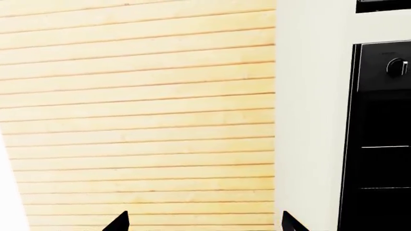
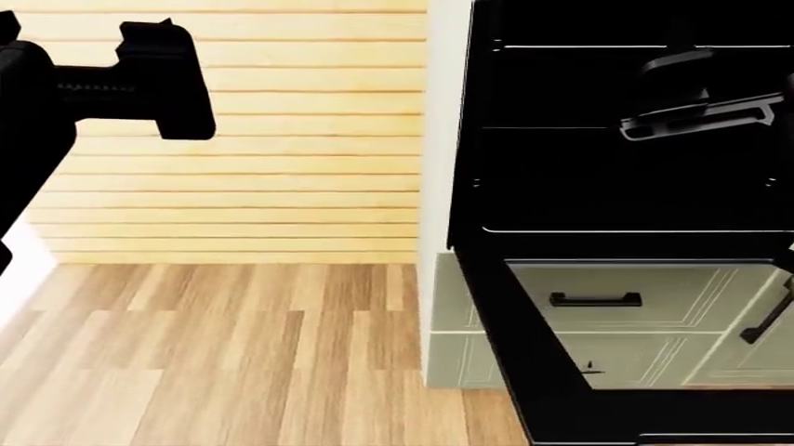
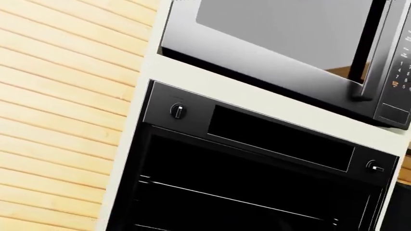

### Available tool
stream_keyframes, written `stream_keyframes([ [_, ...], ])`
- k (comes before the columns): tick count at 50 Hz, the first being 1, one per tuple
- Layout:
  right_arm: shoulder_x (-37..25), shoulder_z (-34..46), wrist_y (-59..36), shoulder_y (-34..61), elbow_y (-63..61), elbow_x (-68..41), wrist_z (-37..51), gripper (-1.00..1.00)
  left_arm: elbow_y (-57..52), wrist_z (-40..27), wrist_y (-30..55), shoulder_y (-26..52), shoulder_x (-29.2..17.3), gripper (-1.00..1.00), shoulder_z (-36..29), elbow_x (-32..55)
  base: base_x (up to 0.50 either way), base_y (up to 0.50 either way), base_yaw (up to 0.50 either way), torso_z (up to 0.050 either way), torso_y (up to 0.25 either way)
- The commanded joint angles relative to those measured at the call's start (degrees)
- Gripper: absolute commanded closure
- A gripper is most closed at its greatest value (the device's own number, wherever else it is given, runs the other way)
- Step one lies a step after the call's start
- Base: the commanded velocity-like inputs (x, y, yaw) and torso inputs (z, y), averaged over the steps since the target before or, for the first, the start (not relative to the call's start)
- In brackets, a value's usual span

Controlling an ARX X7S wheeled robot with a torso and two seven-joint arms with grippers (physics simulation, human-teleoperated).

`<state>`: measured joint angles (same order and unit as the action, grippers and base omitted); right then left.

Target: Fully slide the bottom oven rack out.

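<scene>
Because the black glass-paned door (image 2: 583, 390) is folded down, the large black built-in oven (image 2: 620, 139) shows its dark cavity, and the bottom oven rack (image 2: 596, 229), a thin silver wire line, sits low inside, seemingly not pulled out. That door stands between robot and rack, so reaching goes over it. Pale green drawers (image 2: 620, 297) show through the glass; a grey microwave (image 3: 289, 43) hangs above. The right gripper (image 2: 694, 116) hovers before the cavity; I cannot tell its opening. The left gripper (image 1: 204, 222) is spread, near the wooden slat wall (image 2: 248, 139).
</scene>
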<state>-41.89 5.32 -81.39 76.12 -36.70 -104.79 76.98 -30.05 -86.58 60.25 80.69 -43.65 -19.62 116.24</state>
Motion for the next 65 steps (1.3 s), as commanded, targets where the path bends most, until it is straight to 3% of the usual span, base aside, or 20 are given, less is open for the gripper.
stream_keyframes([
  [1, -1.9, 1.8, 0.8, 1.6, 1.1, -1.3, 0.9, -1.00, 0.3, 0.5, -0.8, 0.7, -0.9, -1.00, -1.4, -0.3, -0.02, -0.50, 0.00, 0.000, 0.000],
  [21, -5.3, 3.9, 0.5, 5.5, 4.3, -2.5, -2.0, -1.00, 3.4, 0.7, 0.0, 6.6, -0.3, -1.00, -5.6, 1.7, -0.02, -0.50, 0.00, 0.000, 0.000],
  [65, -6.7, 6.5, 3.7, 5.0, 3.7, -1.7, -3.5, -1.00, 2.4, 3.2, -2.8, 6.4, -2.8, -1.00, -7.0, 0.6, -0.02, -0.50, 0.00, 0.000, 0.000],
])
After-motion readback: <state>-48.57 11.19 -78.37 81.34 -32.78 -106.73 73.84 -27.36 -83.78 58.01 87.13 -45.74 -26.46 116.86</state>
